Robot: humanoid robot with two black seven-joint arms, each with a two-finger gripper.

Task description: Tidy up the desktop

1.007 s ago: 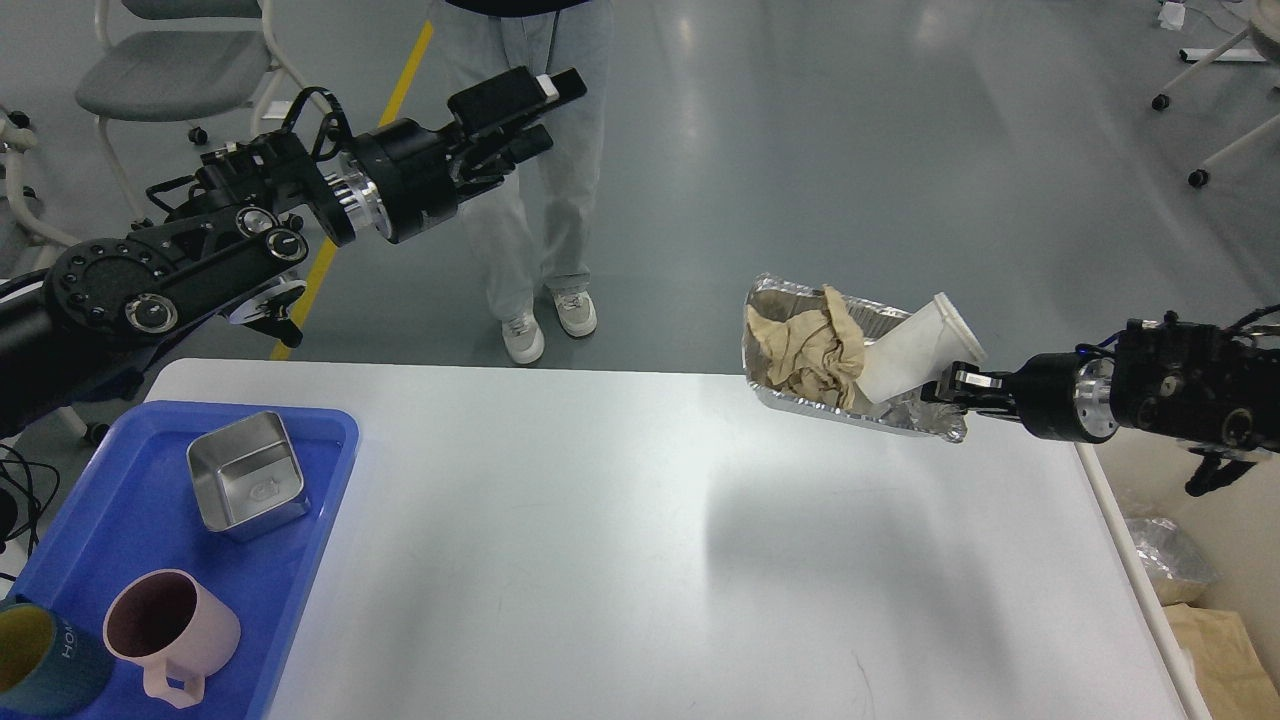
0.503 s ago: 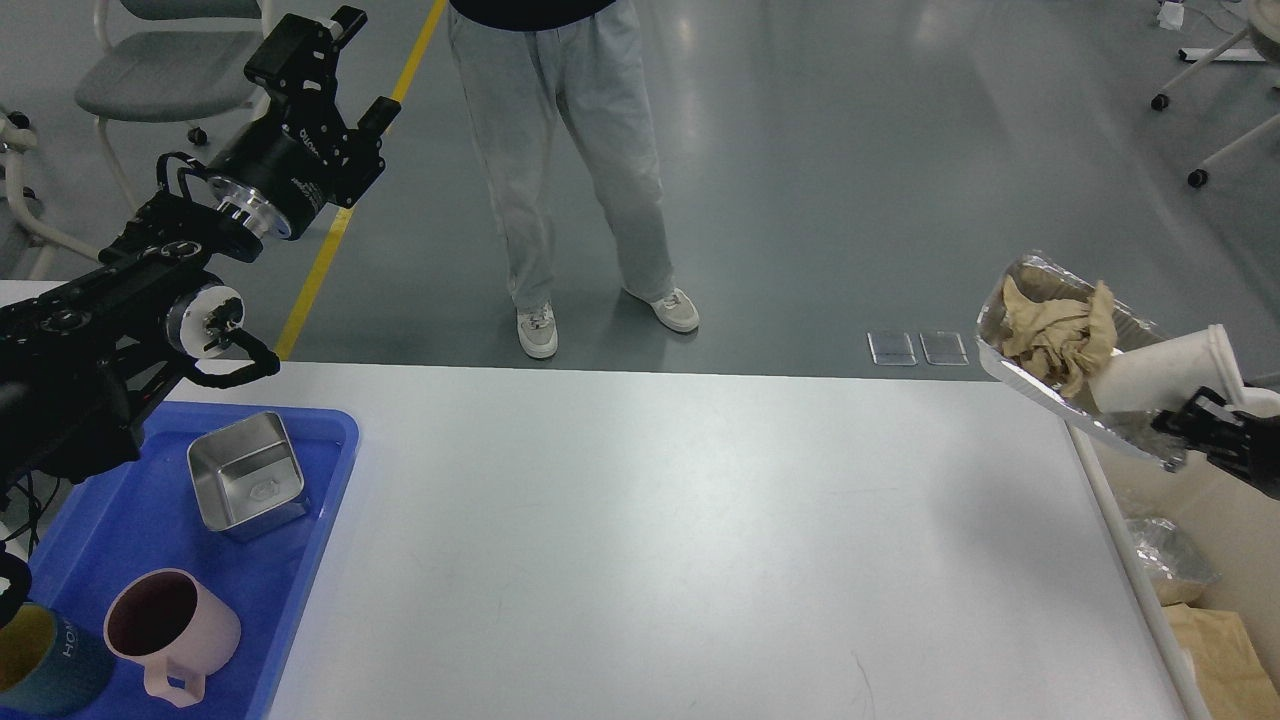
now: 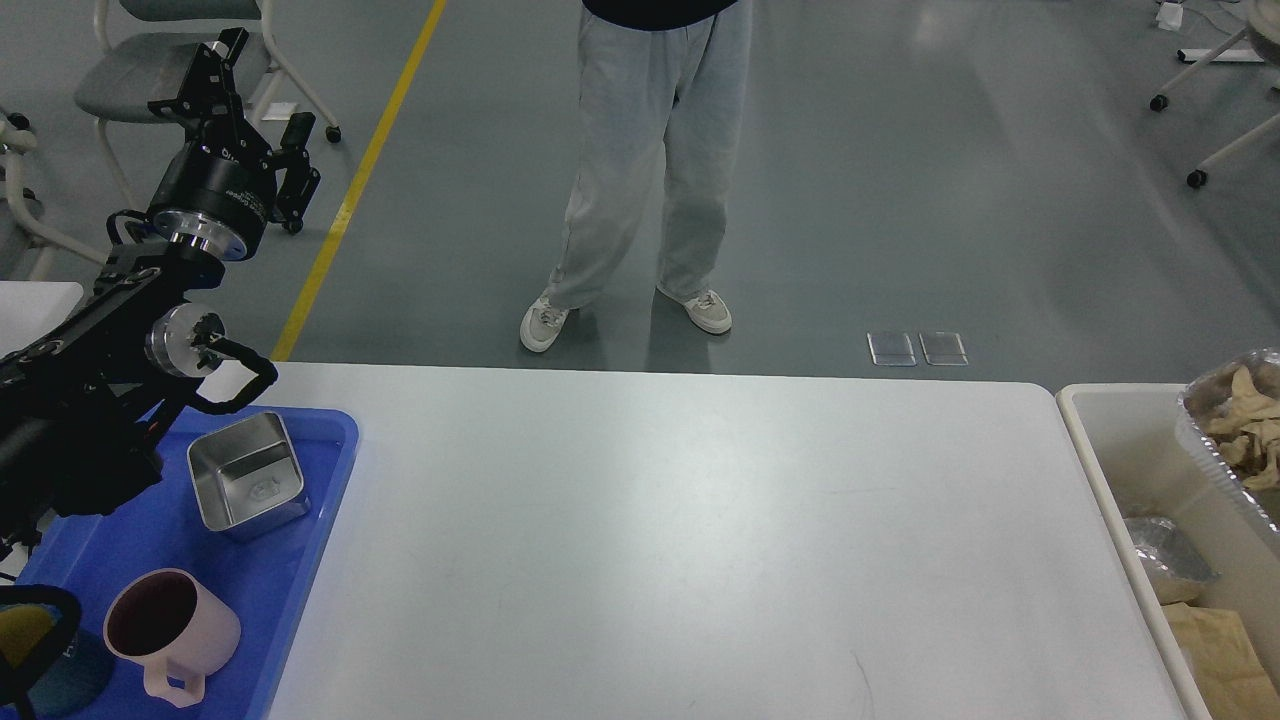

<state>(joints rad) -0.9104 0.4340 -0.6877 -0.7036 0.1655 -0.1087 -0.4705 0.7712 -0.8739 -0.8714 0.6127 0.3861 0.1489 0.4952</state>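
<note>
At the upper left of the frame the left gripper (image 3: 255, 110) is raised above the floor with its two fingers spread apart and nothing between them, while the blue tray (image 3: 330, 470) lies below it at the lower left. The desktop (image 3: 680, 540) fills the middle, bare. At the right edge a foil tray (image 3: 1215, 445) of crumpled paper hangs over the cream bin (image 3: 1095, 450); the right gripper is out of view, so probably the release belongs to that side.
</note>
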